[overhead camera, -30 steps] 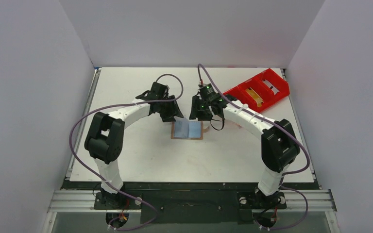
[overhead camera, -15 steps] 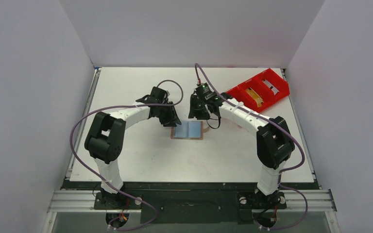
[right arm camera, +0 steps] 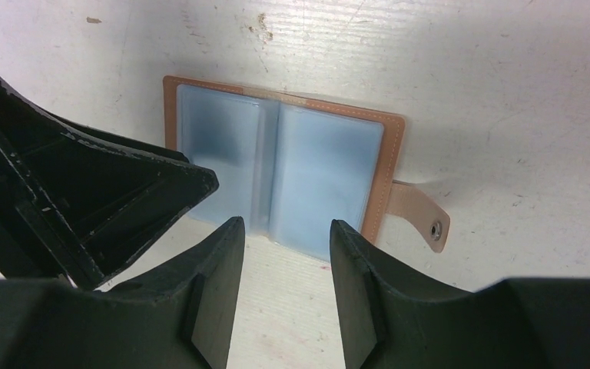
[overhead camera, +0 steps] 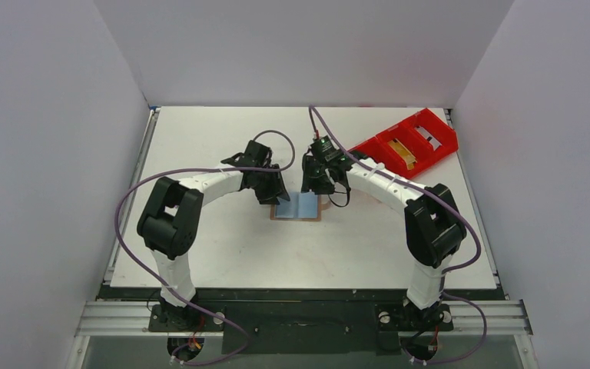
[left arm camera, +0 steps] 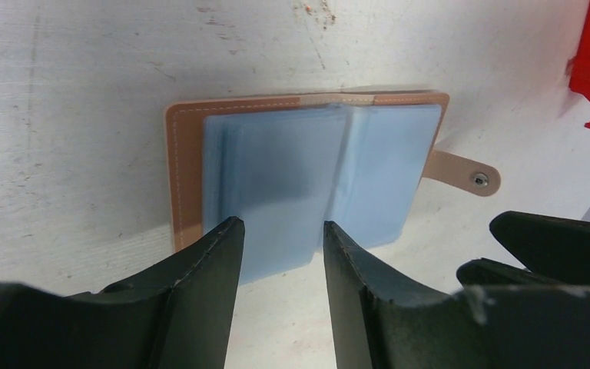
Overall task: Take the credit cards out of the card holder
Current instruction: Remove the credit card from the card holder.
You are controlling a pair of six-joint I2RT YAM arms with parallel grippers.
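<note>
Top external view: the card holder (overhead camera: 298, 206) lies open and flat on the worktop (overhead camera: 223, 246), midway between the left arm (overhead camera: 207, 181) and the right arm (overhead camera: 384, 184). The red compartment tray (overhead camera: 411, 142) sits well apart, at the far right.
What has changed: within the last second the left arm has drawn in and down a little towards the card holder, which has not shifted. The left fingers (left arm camera: 207, 269) now stand at its left page and the right fingers (right arm camera: 365, 269) near its spine.
Left side: in the left wrist view we see the left fingers parted by a middling gap with nothing between them. They are at the edge of the pale blue sleeves (left arm camera: 276, 177). We cannot tell whether they touch the plastic.
Right side: the right fingers stand about as far apart, also empty, in the air above the holder, close to the spine.
Card holder: the tan stitched cover faces down, the sleeves are fanned to either side, and the tab (left arm camera: 465, 171) lies flat on the worktop beyond the right page.
Credit cards: none is out. The sleeves are too cloudy for us to say which ones hold a card.
Meaning for the task: we judge the approach still under way and the extraction not yet begun. One side may be meant to pin the holder while the other pinches a card edge.
Risk: we expect the light holder to slide or fold if it is pulled unpinned.
</note>
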